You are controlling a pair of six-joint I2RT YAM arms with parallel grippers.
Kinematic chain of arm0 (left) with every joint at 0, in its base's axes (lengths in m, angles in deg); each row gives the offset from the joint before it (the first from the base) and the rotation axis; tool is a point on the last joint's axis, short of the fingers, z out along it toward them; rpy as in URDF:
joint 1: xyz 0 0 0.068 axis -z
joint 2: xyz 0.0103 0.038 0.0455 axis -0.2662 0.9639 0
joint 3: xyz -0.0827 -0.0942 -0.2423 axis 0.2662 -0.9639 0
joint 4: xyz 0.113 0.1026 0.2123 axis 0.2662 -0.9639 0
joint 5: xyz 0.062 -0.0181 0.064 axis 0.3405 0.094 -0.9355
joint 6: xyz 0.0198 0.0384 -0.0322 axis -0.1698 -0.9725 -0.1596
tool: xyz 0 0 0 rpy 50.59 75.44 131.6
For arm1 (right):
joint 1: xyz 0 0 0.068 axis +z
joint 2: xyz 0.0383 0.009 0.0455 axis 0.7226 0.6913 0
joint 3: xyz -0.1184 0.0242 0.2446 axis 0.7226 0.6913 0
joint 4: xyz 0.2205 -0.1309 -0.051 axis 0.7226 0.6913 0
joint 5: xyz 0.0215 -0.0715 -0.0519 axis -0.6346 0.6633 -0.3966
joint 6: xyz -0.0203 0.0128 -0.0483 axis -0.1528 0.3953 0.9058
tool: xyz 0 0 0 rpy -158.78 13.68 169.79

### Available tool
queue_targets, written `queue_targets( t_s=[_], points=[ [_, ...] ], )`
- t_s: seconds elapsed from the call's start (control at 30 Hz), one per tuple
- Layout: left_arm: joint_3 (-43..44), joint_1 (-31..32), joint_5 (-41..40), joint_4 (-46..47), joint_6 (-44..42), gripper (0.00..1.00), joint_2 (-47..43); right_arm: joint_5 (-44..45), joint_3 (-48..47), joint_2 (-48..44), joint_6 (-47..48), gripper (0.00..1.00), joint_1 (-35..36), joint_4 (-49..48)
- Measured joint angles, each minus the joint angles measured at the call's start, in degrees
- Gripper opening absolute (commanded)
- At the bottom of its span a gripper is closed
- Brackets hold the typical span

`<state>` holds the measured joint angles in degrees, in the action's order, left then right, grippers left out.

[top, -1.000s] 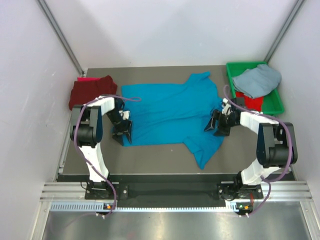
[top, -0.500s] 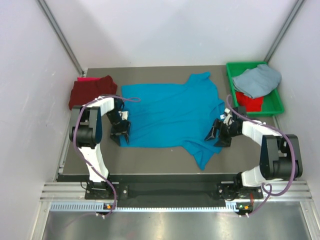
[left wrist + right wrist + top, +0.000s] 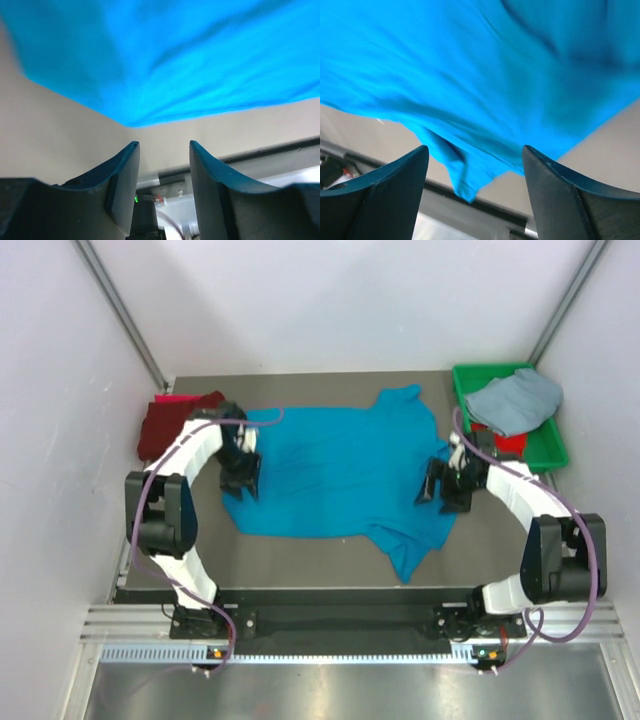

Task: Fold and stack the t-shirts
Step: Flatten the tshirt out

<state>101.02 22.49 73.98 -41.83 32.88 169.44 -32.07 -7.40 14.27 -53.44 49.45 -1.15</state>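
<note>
Desk [image 3: 300, 558]: grey, bearing everything below.
Turquoise t-shirt [image 3: 340, 465]: spread at centre, hem toward 9 o'clock.
Green bin [image 3: 553, 448]: 2 o'clock, holding a grey-blue t-shirt [image 3: 515, 400].
Maroon t-shirt [image 3: 162, 428]: 10 o'clock.
Left gripper [image 3: 240, 478]: at the hem, fingers parted, empty.
Right gripper [image 3: 445, 488]: at the opposite edge, spread wide, empty.
Handling: probably best pinched at matching edges and lifted level, for a straight fold.
Change: both grippers shifted toward 12 o'clock, and the near hem corner rounded.

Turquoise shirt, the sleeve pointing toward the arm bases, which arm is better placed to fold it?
Right. The right gripper is open, beside that sleeve; the left gripper is at the shirt's opposite edge.
</note>
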Motion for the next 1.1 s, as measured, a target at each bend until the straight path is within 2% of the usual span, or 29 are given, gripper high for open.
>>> queue_targets(
  t_s=[0.1, 0.2, 0.37, 0.6, 0.83, 1.1],
  points=[
    [8.9, 0.0, -0.5, 0.7, -0.5, 0.54, -0.6, 0.9, -8.3, 1.1, 1.7, 0.77, 1.6, -0.6],
    [19.9, -0.1, -1.2, 1.7, -1.4, 0.54, 3.0, 1.6, -16.8, 5.3, 3.6, 0.77, 1.9, -2.6],
    [37.4, -0.6, -1.6, 3.4, -3.1, 0.53, 18.9, 2.7, -28.9, 15.5, 6.5, 0.77, 1.9, -6.7],
    [43.4, -2.7, -4.4, 6.4, -4.0, 0.52, 34.6, 5.6, -36.0, 25.3, 11.5, 0.77, 1.9, -10.8],
    [51.1, -4.6, -5.6, 13.5, -3.8, 0.53, 37.0, 6.8, -41.1, 30.5, 13.1, 0.78, 1.2, -12.5],
    [52.5, -4.5, -5.6, 19.8, -3.3, 0.53, 39.4, 7.1, -53.0, 41.0, 12.9, 0.79, 0.1, -14.6]
  ],
)
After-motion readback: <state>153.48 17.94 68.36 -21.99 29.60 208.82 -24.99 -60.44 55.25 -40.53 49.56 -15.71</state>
